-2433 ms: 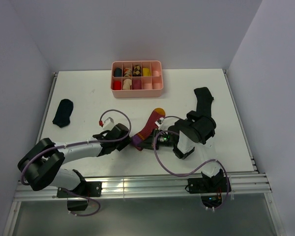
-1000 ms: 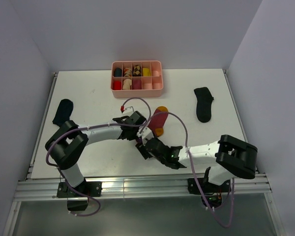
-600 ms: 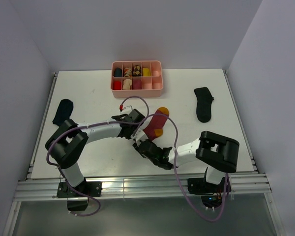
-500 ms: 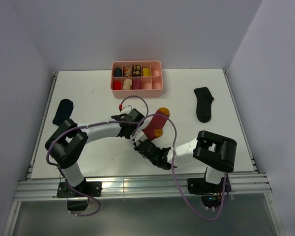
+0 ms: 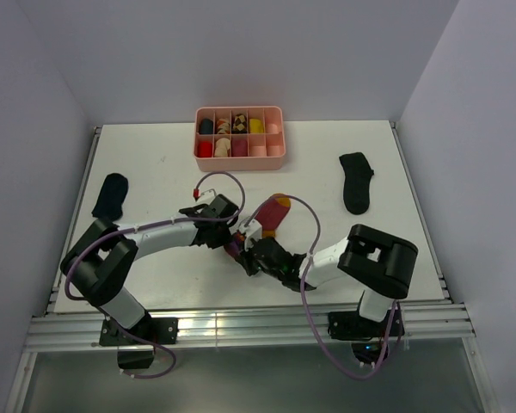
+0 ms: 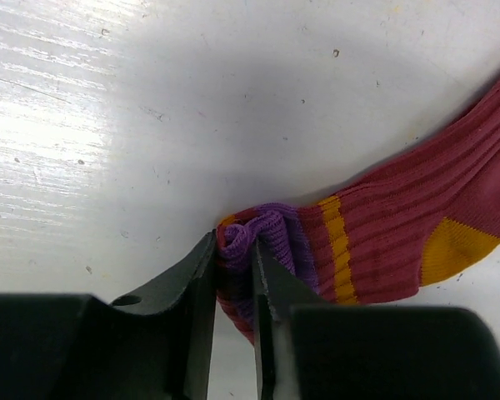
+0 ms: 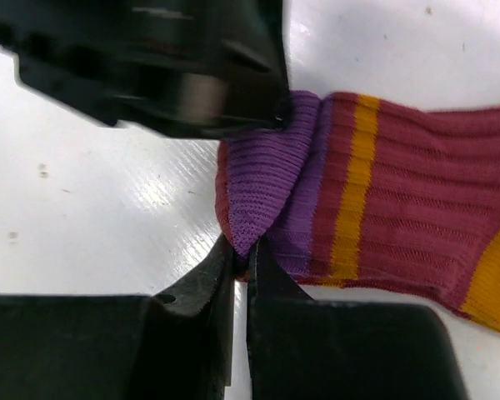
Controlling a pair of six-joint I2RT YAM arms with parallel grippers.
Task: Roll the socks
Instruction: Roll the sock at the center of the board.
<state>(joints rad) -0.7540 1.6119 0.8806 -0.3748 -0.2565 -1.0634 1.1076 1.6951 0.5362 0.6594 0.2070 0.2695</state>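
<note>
Fabric at purple end of striped sock (image 6: 383, 217) is clamped in left gripper (image 6: 233, 252) and right gripper (image 7: 240, 250)

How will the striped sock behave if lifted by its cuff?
Probably floppy: the striped sock bunches into folds where the left gripper pinches it. Likely not slippery, given its ribbed knit. Its free end would probably dangle.

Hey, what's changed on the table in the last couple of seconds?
The right gripper turned at the wrist and pinches the purple cuff of the striped maroon sock beside the left gripper; that sock looks slightly shorter. The right-hand black fabric sock, the left-hand black sock and the pink divided plastic tray stayed put.
</note>
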